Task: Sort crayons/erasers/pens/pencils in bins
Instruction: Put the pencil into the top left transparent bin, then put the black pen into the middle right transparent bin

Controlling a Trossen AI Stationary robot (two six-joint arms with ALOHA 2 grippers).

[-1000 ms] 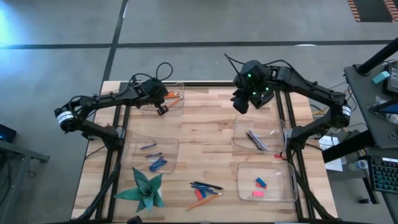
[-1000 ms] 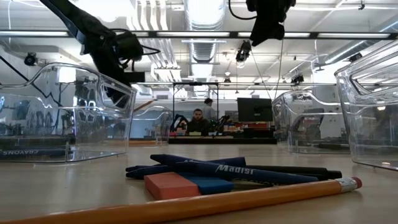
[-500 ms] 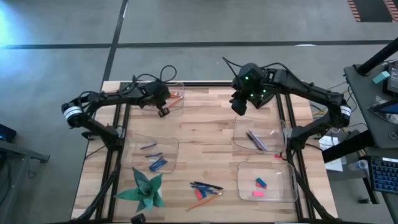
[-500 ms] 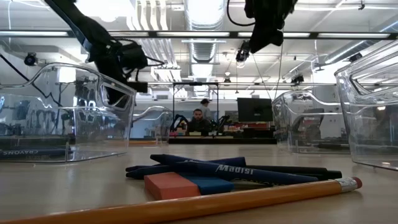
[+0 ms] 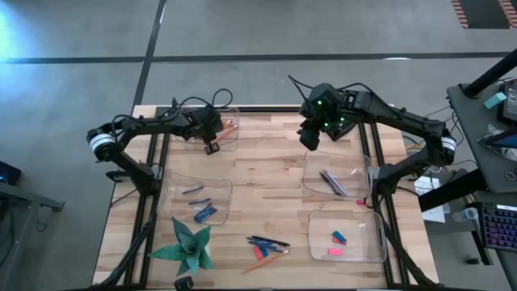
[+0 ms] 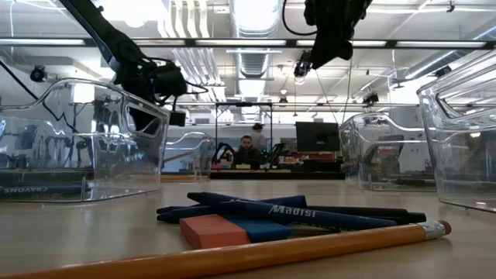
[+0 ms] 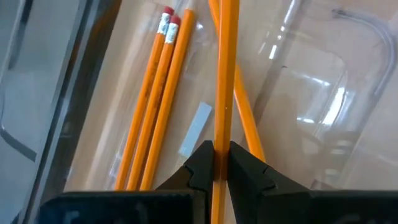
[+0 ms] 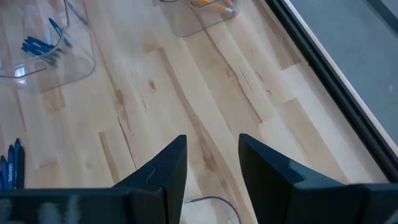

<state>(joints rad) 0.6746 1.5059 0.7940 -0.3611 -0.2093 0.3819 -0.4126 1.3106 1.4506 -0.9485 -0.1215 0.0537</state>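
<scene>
Left gripper (image 7: 217, 163) over far-left bin (image 5: 230, 137), fingers pinched on one orange pencil (image 7: 224, 74) held upright between them. Four more pencils (image 7: 152, 106) flat on that bin's floor, three side by side, two with erasers at the same end, one crossing under the held pencil.

Near-left bin (image 5: 174, 190): blue crayons (image 5: 203, 212) scattered inside. Green plant just beside it, at front-left table corner.

Front centre, loose on wooden table (image 5: 266, 178): dark pens (image 6: 287, 211) in a small heap, one pink eraser (image 6: 213, 231) and one blue eraser (image 6: 263, 229) touching them, one orange pencil (image 6: 232, 260) nearest the low camera.

Right gripper (image 8: 211, 165) raised above far-right part of table, fingers spread, nothing between them. Below and in front of it, right middle bin (image 5: 359, 182) with a few pens (image 5: 332, 182). Front-right bin (image 5: 315, 242): blue eraser (image 5: 338, 237) and pink eraser (image 5: 334, 251), near each other, not touching.
</scene>
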